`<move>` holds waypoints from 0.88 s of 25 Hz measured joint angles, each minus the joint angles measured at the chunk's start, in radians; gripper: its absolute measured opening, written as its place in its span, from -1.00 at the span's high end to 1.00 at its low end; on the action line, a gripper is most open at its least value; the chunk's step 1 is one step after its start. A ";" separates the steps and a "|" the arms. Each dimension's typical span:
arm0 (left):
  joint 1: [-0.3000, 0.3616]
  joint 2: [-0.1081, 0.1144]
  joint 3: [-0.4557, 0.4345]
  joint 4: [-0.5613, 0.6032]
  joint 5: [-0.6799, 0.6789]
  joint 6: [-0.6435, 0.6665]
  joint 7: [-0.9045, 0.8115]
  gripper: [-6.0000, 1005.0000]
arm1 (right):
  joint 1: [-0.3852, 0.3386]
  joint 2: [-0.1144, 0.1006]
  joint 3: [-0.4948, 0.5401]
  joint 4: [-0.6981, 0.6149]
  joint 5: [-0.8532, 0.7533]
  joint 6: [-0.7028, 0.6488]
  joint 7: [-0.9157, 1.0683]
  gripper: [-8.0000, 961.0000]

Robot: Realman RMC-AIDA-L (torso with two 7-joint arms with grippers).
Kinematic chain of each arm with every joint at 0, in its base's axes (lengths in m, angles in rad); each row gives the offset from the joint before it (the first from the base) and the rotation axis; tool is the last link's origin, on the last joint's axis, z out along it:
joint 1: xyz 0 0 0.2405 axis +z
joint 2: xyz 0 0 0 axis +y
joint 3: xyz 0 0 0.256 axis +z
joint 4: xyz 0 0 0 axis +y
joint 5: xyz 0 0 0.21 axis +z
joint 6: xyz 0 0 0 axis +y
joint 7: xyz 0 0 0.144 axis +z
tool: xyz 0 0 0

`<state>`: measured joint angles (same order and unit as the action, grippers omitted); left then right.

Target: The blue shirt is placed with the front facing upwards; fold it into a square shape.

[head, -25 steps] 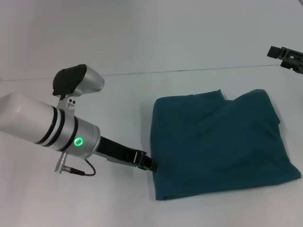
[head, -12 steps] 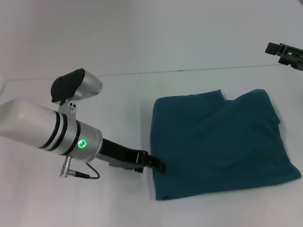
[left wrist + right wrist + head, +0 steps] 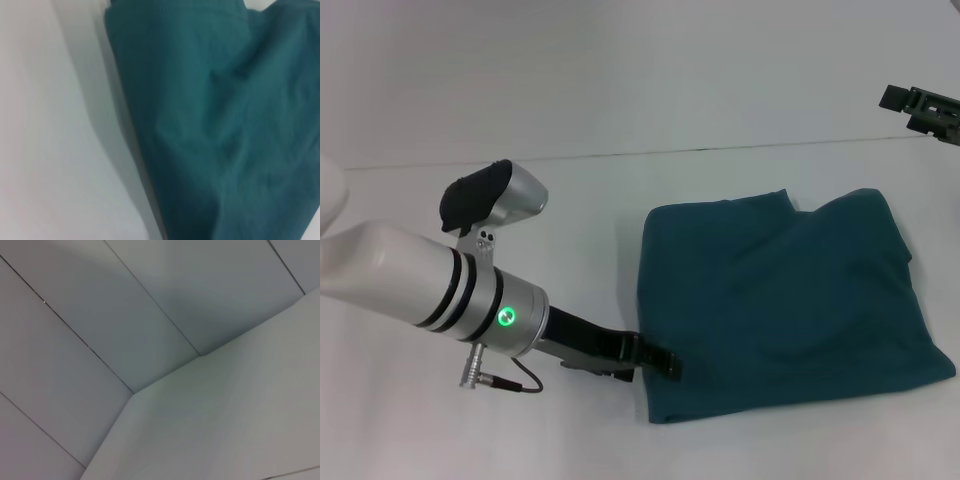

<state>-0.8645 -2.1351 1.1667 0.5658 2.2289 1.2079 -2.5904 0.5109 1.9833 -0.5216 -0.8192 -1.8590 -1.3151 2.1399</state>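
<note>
The left gripper (image 3: 665, 361) was low over the table (image 3: 620, 90), right at the near left edge of the blue shirt (image 3: 780, 300). Its dark fingers (image 3: 658, 358) slanted down and pointed right, onto the cloth. They were opening, not pinching the cloth; the tips seemed to touch the edge, but the view there was poor. Behind the fingers came a black wrist part, then a silver ring with a green light (image 3: 505, 317), then the thick white left arm (image 3: 390, 275) going off to the left. A thin cable (image 3: 515, 378) hung under the ring.

The blue shirt lay on the right half of the table, folded into a thick, rough square. Only plain teal cloth showed on top. Its left edge was fairly straight. Its far edge had a small dip in the middle. The near right corner stuck out a little toward the right. In the left wrist view the shirt (image 3: 220, 125) filled most of the frame, with soft wrinkles and white table beside it.

The right gripper (image 3: 925, 108) was far away at the far right, well apart from the shirt, only partly in view.
</note>
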 joint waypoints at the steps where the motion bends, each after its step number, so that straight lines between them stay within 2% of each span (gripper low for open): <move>1: 0.000 -0.001 0.000 -0.001 0.000 0.000 0.000 -0.50 | 0.000 0.000 0.000 0.000 0.000 0.000 0.000 -0.90; 13: -0.001 -0.022 0.011 -0.010 0.000 -0.016 0.000 -0.49 | 0.000 0.000 0.000 0.000 0.000 -0.001 0.000 -0.90; 22: -0.007 -0.027 0.011 -0.025 -0.006 -0.012 0.007 -0.49 | -0.002 0.000 0.001 -0.001 0.000 -0.003 0.000 -0.90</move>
<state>-0.8718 -2.1623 1.1780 0.5407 2.2232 1.1955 -2.5837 0.5086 1.9834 -0.5205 -0.8199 -1.8592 -1.3181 2.1398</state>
